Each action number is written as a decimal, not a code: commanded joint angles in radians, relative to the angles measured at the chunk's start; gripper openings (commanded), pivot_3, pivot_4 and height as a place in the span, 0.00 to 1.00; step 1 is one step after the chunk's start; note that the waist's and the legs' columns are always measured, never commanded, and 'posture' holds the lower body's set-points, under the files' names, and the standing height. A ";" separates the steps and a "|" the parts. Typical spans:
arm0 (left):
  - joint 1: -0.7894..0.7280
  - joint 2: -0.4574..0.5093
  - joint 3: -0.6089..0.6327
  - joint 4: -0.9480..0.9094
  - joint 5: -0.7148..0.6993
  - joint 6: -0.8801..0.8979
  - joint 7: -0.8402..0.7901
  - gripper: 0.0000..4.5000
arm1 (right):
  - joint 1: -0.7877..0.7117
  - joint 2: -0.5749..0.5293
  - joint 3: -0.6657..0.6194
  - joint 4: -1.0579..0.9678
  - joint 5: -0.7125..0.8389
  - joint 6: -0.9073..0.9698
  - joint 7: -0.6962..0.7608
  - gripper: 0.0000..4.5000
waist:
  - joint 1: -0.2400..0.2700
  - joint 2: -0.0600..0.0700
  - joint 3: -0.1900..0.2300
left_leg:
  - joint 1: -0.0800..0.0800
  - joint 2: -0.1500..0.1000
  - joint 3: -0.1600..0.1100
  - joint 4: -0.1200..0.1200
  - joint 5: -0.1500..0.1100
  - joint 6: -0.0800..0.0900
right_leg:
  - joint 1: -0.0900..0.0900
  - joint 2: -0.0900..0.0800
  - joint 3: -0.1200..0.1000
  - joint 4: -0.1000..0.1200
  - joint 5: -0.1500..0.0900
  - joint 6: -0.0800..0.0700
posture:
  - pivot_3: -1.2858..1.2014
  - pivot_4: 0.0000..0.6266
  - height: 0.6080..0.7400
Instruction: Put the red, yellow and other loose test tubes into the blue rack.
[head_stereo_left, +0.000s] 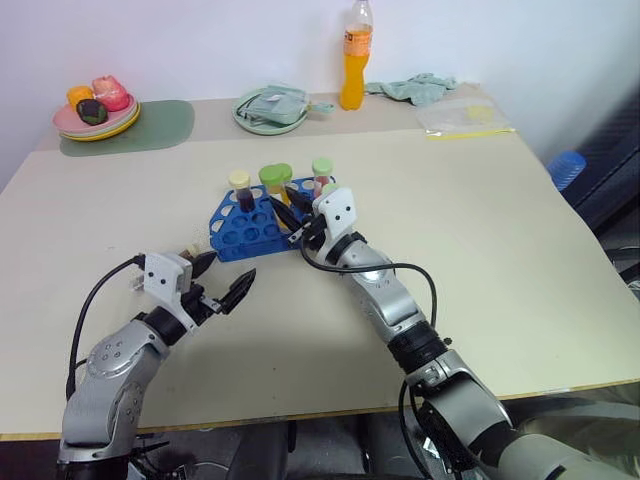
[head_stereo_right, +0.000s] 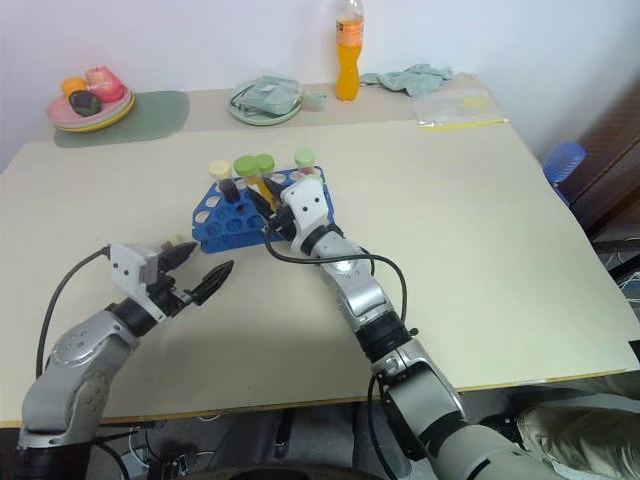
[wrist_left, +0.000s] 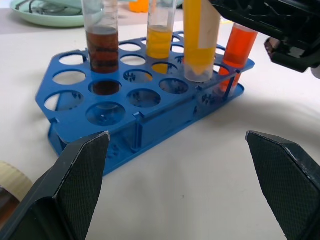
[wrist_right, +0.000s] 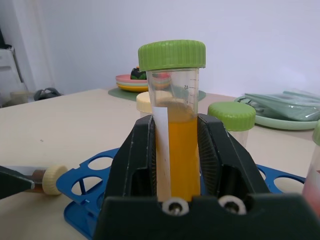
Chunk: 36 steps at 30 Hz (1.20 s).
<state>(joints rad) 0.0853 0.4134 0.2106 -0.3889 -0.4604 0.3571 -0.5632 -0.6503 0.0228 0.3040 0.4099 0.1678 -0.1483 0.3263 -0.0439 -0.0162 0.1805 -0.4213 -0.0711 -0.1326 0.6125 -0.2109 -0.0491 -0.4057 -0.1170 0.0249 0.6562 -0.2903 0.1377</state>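
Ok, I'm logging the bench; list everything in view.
blue plastic test tube rack: one, table centre
tubes standing in rack: four; brown, yellow, two red
green-capped yellow tube: one, over rack, in right hand
cream-capped loose tube: one, lying near left hand
orange drink bottle: one, back edge
green plate: one, back centre
stacked plates with food: pink, yellow, back left
teal cloth, clear bag: one each, back right
left hand: black, open
right hand: black, shut on yellow tube

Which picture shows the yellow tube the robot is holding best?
The right wrist view: the yellow tube stands upright, green-capped, clamped by the right gripper. The left wrist view shows its lower end above the blue rack. Both eye views show it small.
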 joint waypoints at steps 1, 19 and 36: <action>0.005 0.003 -0.001 -0.040 -0.001 -0.025 0.000 1.00 | -0.031 0.028 -0.041 0.020 -0.021 -0.042 -0.001 0.16 | 0.000 0.000 0.000 | 0.000 0.000 0.000 0.000 0.000 0.000 | 0.000 0.000 0.000 0.000 0.000 0.000 | 0.52 0.24 1.00; -0.067 0.021 -0.015 -0.113 -0.026 0.072 0.053 1.00 | 0.003 0.048 -0.091 0.042 -0.042 -0.048 0.079 0.16 | -0.001 0.000 0.000 | 0.001 0.000 0.000 0.000 0.000 0.000 | 0.000 0.000 0.000 0.000 0.000 0.000 | 0.52 0.24 1.00; -0.057 0.025 -0.009 -0.115 -0.017 0.077 0.062 1.00 | 0.012 0.067 -0.120 0.004 -0.026 -0.044 0.105 0.48 | 0.000 0.000 0.000 | 0.001 0.000 0.000 0.000 0.000 0.000 | 0.000 0.000 0.000 0.001 0.000 0.000 | 0.52 0.24 1.00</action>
<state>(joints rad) 0.0256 0.4314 0.1885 -0.4760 -0.4709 0.4525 -0.4996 -0.6330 0.0671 0.1955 0.4830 0.1261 -0.1788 0.4295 -0.0443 -0.0158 0.1803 -0.4204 -0.0712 -0.1325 0.6127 -0.2107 -0.0495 -0.4054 -0.1170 0.0252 0.6574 -0.2903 0.1376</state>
